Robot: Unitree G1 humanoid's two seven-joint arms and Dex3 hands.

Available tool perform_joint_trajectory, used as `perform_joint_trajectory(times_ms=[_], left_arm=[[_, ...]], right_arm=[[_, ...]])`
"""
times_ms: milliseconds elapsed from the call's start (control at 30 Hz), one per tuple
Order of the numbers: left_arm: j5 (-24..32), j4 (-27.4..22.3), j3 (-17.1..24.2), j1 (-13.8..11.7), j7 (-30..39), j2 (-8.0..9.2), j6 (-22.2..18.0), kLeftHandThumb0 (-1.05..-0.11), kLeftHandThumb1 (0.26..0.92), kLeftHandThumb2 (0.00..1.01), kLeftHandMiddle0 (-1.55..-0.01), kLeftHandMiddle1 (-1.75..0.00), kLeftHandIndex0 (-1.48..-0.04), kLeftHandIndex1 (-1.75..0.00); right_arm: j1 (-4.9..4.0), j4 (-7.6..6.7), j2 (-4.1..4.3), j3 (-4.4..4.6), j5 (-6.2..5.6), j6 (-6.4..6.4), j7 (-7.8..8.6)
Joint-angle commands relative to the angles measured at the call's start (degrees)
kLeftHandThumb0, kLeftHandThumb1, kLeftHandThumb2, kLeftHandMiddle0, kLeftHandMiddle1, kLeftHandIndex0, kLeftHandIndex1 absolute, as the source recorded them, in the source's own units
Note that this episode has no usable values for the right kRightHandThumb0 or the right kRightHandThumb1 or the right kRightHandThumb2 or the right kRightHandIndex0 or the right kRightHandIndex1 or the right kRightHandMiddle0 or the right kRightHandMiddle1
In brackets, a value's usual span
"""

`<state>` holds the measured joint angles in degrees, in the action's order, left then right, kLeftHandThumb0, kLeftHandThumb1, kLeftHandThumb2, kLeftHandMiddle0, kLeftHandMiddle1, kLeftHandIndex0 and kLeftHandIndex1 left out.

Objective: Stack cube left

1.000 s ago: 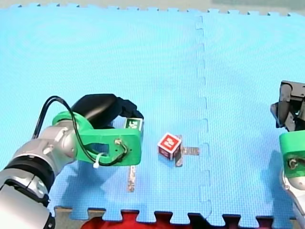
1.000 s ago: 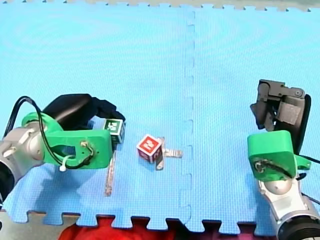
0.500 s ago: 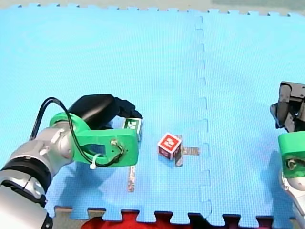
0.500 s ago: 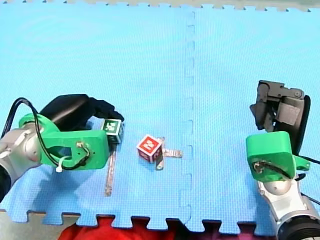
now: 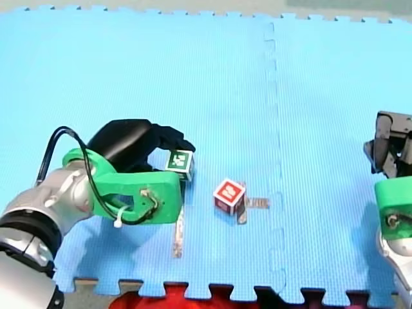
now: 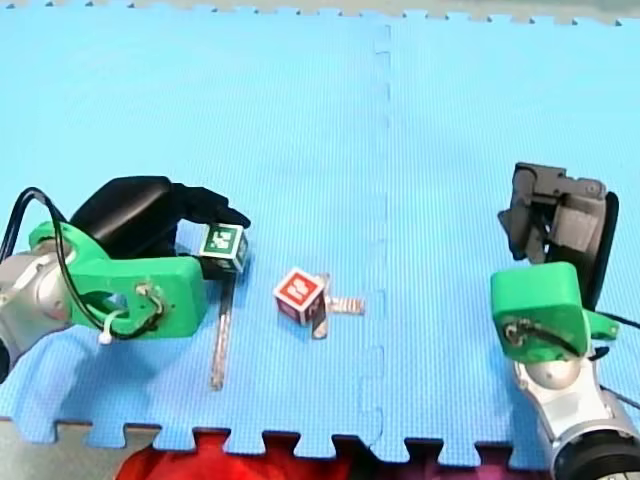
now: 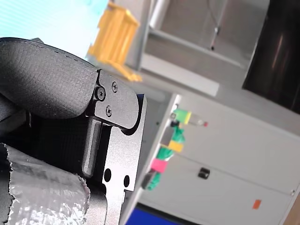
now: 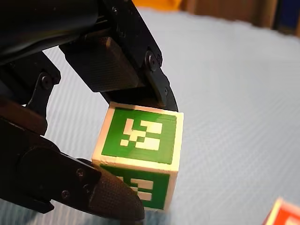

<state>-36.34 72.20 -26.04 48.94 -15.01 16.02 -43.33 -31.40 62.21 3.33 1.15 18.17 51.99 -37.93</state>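
Surface: blue foam mat [image 5: 193, 77] of interlocking tiles.
Seam: toothed joint [image 5: 275, 129] running near to far, right of centre.
Cube: red cube [image 5: 228, 195] resting on the mat, near the middle, left of the seam.
Short strips: grey tape [image 5: 257, 203] touching the cube's right side.
Long strip: grey tape [image 5: 177, 238] lying flat, left of and nearer than the cube.

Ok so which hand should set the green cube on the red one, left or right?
Left. The left hand grips the green cube just beside the red cube. The right hand holds nothing and sits far off near the right edge of the mat.
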Motion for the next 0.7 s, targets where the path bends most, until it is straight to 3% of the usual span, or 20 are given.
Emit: perform_joint_trajectory(times_ms=[0, 200, 667], left_arm=[[0.23, -0.42, 0.22, 0.56, -0.19, 0.69, -0.98, -0.534, 0.921, 0.03, -0.83, -1.69, -1.17, -0.08], [0.04, -0.83, 0.34, 1.29, -1.58, 1.78, -3.54, -0.495, 0.918, 0.02, -0.84, -1.75, -1.17, -0.08], [0.60, -1.65, 0.81, 1.12, -0.22, 1.36, -4.12, -0.465, 0.921, 0.01, -0.89, -1.75, -1.16, -0.07]], right_arm=[[0.13, 0.13, 0.31, -0.12, -0.16, 0.31, 0.15], [0.01, 0.42, 0.40, -0.09, -0.11, 0.20, 0.22], [0.04, 0.36, 0.26, 0.07, 0.04, -0.20, 0.18]])
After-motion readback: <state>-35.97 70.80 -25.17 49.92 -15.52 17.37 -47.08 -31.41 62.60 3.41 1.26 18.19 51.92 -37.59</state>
